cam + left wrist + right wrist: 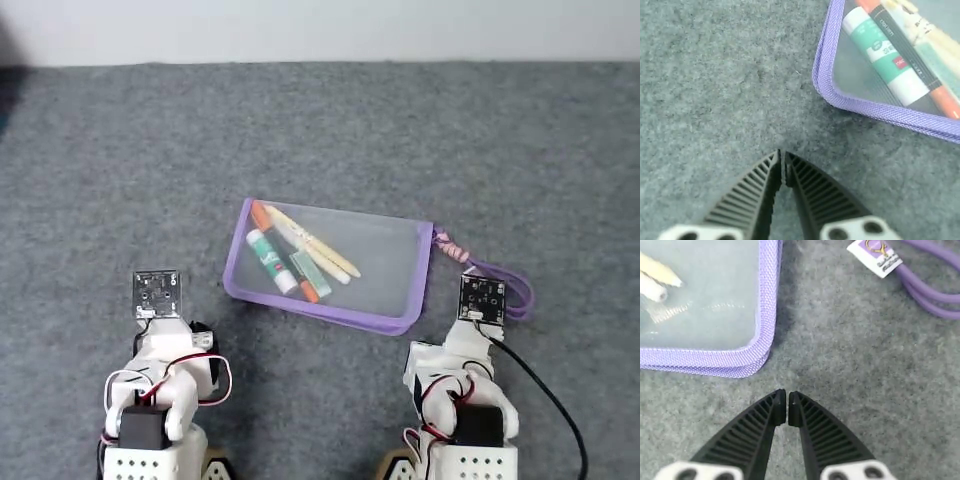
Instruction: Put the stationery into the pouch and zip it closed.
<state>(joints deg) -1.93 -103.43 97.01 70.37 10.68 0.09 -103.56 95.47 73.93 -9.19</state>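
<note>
1. Left fingers (781, 155): dark and ribbed, pressed together at the tips and pinching nothing. They hang over bare worktop just off one purple corner of the pouch.
2. Right fingers (787, 396): likewise pressed together and empty, just off the pouch's other near corner.
3. Worktop (320, 130): a grey, felt-like surface under everything.
4. Left arm (160, 390) and right arm (462, 390): white, side by side at the near edge, with the pouch beyond and between them.
5. Pouch (385, 270) (822, 75) (767, 300): a clear, purple-edged pouch lying flat and slightly askew at the middle of the worktop. Whether its zip is closed cannot be told.
6. Cord loop (505, 280) (930, 295): purple, trailing on the worktop from the pouch's end near the right arm.
7. Stationery, seen through the clear wall and gathered at the end near the left arm:
   - black pen (285, 255) (905, 55) with orange ends
   - two cream pens (315, 243) (655, 275)
   - glue stick (270, 262) (880, 55), white with a green label, lying against the black pen
8. Tag (874, 257): white, on the cord.
</note>
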